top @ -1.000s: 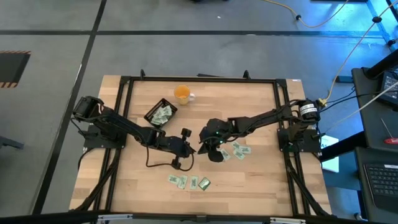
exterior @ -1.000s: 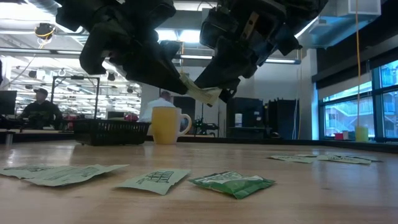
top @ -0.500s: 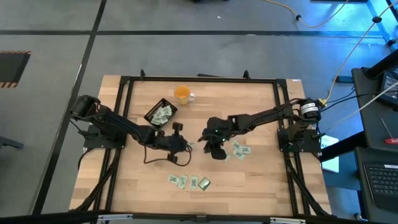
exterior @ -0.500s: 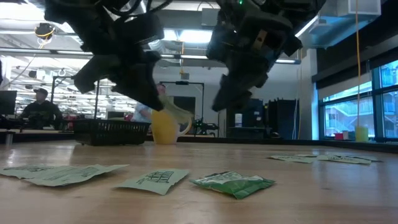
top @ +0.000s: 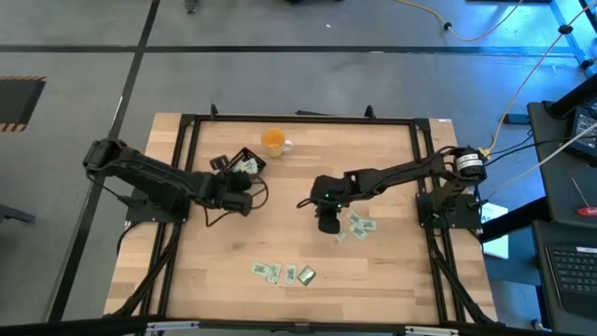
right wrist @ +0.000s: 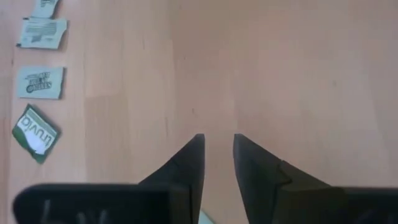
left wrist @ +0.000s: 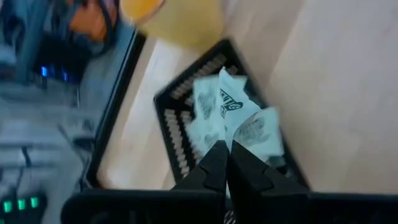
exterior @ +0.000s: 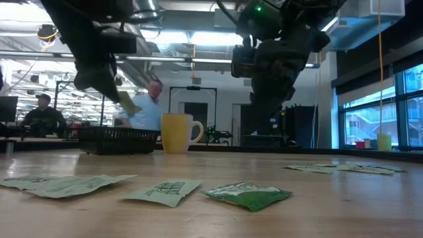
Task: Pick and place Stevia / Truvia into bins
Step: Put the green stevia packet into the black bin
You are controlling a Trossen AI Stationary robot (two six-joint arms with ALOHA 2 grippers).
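Jaws of the left gripper (top: 227,183) pinch a sachet (left wrist: 249,127) over the black tray (top: 230,170); releasing off-centre could drop it outside. Low view: sachet dangles loosely. Right gripper (right wrist: 217,163), jaws apart and empty, hovers above the surface (top: 373,271)

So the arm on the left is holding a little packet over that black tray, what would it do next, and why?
Probably open and drop it. The left end effector is shut on a sachet and hangs right over the black tray, which already holds other sachets, so letting go should land it inside. The right end effector is open and empty above bare table.
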